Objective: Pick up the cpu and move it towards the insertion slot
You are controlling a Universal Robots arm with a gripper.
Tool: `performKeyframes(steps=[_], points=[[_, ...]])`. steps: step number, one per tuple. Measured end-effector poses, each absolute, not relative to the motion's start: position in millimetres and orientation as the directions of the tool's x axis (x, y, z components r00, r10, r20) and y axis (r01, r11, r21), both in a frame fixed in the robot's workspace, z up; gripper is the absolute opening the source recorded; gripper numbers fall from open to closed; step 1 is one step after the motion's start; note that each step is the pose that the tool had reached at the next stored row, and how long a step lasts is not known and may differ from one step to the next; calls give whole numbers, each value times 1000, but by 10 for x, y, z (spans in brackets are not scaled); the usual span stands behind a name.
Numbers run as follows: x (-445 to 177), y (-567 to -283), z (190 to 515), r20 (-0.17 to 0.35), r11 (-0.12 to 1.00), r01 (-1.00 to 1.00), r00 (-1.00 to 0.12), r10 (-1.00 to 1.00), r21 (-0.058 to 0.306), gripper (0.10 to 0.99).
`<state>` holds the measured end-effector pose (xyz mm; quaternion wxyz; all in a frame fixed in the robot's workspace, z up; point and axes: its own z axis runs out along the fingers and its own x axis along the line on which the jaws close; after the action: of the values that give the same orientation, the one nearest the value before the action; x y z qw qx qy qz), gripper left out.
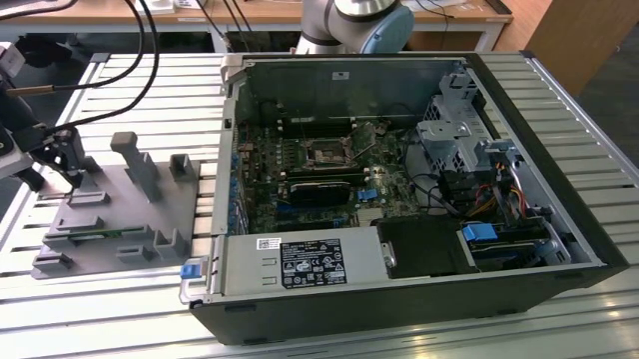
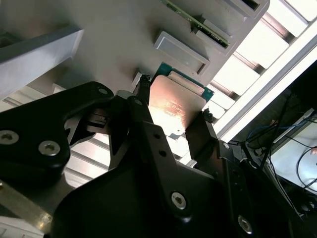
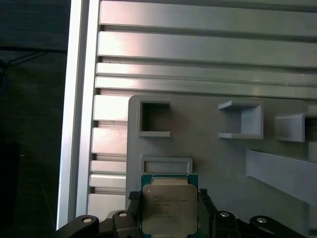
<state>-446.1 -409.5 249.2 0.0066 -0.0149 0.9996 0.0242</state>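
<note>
The cpu [image 3: 169, 208] is a flat square chip with a silvery top and a green edge. It sits between my gripper's two black fingers [image 3: 133, 199], which press on its opposite sides. In the second wrist view the cpu [image 2: 173, 106] shows its shiny lid between the same fingers [image 2: 200, 130]. My gripper [image 1: 72, 176] hangs at the exterior view's left, low over the grey fixture plate [image 1: 125, 213]. The insertion slot [image 1: 328, 155] is a dark square socket with a metal frame on the green board inside the open computer case, well to the exterior view's right of my gripper.
The grey plate carries upright posts [image 1: 135, 164] and small holders. A narrow green circuit strip [image 1: 100, 234] lies near its front. The case's left wall [image 1: 230, 149] stands between the plate and the board. Cables [image 1: 110, 82] hang over the slatted metal table [image 1: 150, 97].
</note>
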Motion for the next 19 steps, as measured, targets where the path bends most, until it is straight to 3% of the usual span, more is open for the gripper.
performKeyframes(steps=[19], points=[[-4461, -4088, 2638, -14, 998, -30, -999, -29, 48, 537]])
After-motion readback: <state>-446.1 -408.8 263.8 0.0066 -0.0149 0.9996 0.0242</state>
